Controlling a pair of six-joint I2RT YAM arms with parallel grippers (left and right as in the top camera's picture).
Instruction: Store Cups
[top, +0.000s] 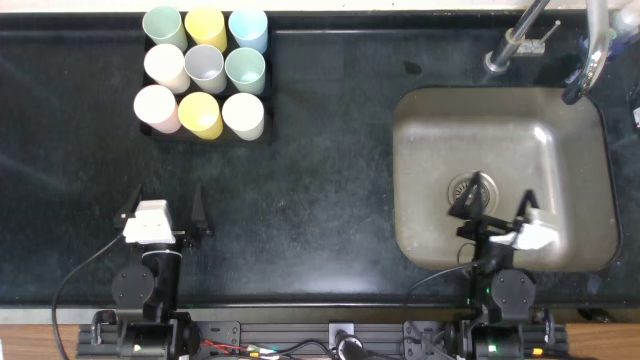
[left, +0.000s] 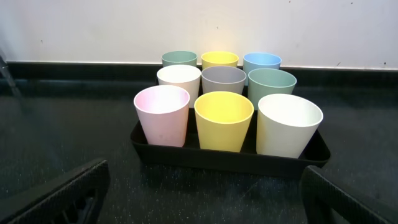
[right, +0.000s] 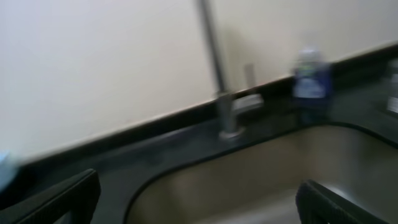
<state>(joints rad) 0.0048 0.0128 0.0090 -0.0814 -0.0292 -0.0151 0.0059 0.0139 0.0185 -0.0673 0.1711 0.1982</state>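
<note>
You'll find the nine cups (top: 205, 65) standing three by three in the black tray (left: 217, 163) at the far left of the counter (top: 330, 180). Your left gripper (top: 166, 205) faces the tray, fingers spread wide, well apart from it. Your right gripper (top: 495, 207) hangs released above the sink (top: 560, 130).

Black speckled countertop (top: 320, 190), steel sink (top: 500, 130), faucet (top: 520, 35), pale wall (left: 93, 31)
</note>
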